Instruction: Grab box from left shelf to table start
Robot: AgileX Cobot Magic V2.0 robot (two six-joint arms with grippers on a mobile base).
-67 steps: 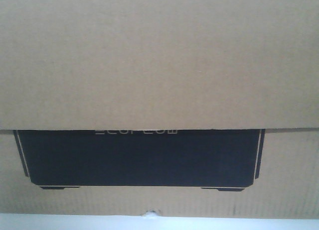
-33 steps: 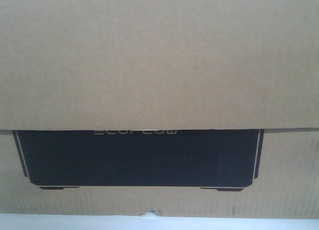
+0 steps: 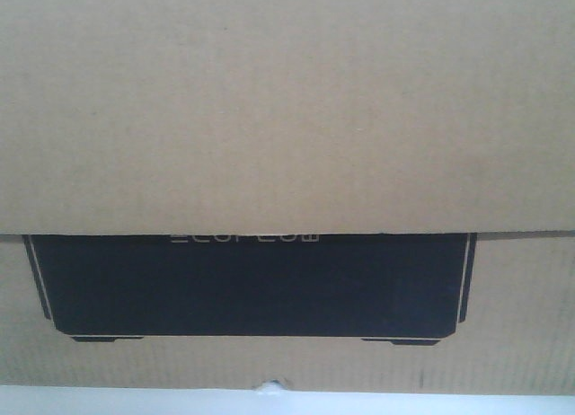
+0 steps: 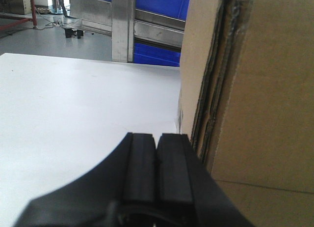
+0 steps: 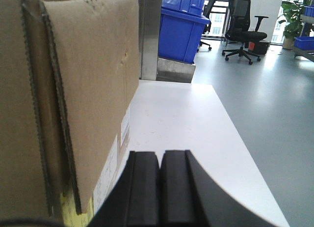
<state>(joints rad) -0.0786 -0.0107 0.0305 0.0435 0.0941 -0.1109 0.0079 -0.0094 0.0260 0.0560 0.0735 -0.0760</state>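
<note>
The brown cardboard box (image 3: pixel 287 110) fills the front view, its black ECOFLOW panel (image 3: pixel 252 285) low in the frame. It stands on the white table (image 3: pixel 135 404). In the left wrist view the box (image 4: pixel 260 99) rises at the right, and my left gripper (image 4: pixel 156 136) is shut and empty just beside its left side, above the table (image 4: pixel 73 109). The right wrist view shows the box (image 5: pixel 73 89) at the left, with my right gripper (image 5: pixel 160 154) shut and empty close by its right side over the table (image 5: pixel 181 119). The left shelf (image 4: pixel 122 20) stands behind the table.
Blue plastic bins (image 5: pixel 179 25) sit in the steel rack (image 5: pixel 149 35) past the table's far edge. Grey floor (image 5: pixel 265 89) drops off to the right of the table, with black office chairs (image 5: pixel 243 20) farther away. A white label (image 5: pixel 114 160) is on the box's side.
</note>
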